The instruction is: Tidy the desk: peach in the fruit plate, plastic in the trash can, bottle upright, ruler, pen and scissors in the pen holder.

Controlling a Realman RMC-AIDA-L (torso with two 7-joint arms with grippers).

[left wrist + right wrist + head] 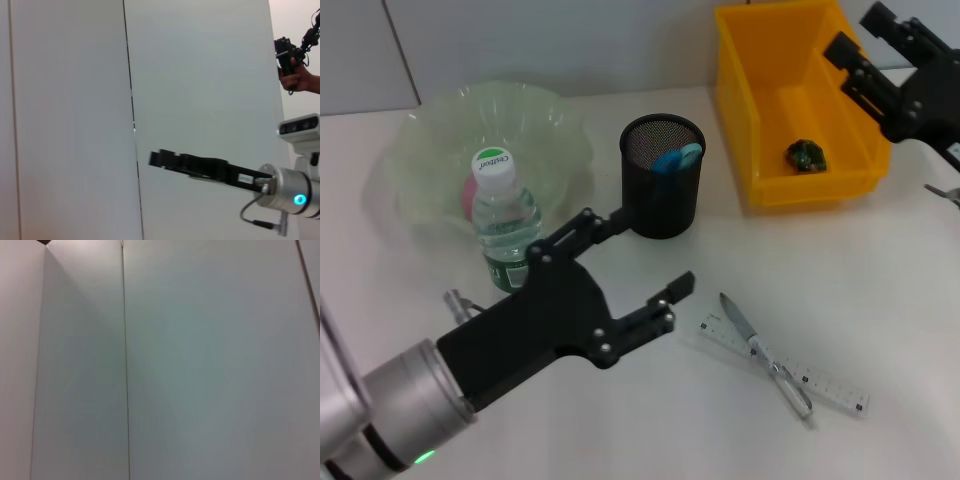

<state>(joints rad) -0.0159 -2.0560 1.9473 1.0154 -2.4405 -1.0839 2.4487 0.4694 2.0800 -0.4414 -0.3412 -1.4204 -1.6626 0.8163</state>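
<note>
Peach (469, 195) is seen in fruit plate (425, 140), bottle (504, 222) upright, plastic (808, 155) in trash can (760, 120), scissors (677, 158) in pen holder (662, 190). Ruler (825, 383) and pen (765, 355) are left near-right on desk (880, 290). Left gripper (645, 265) is spread open and empty; right gripper (860, 35) is partly open and empty.

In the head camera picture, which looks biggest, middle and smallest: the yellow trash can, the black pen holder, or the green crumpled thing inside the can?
Largest to smallest, as they look in the head view:
1. trash can
2. pen holder
3. crumpled green plastic, lying in the trash can

The gaps are clear, so nearness to the camera does not blur the order.
</note>
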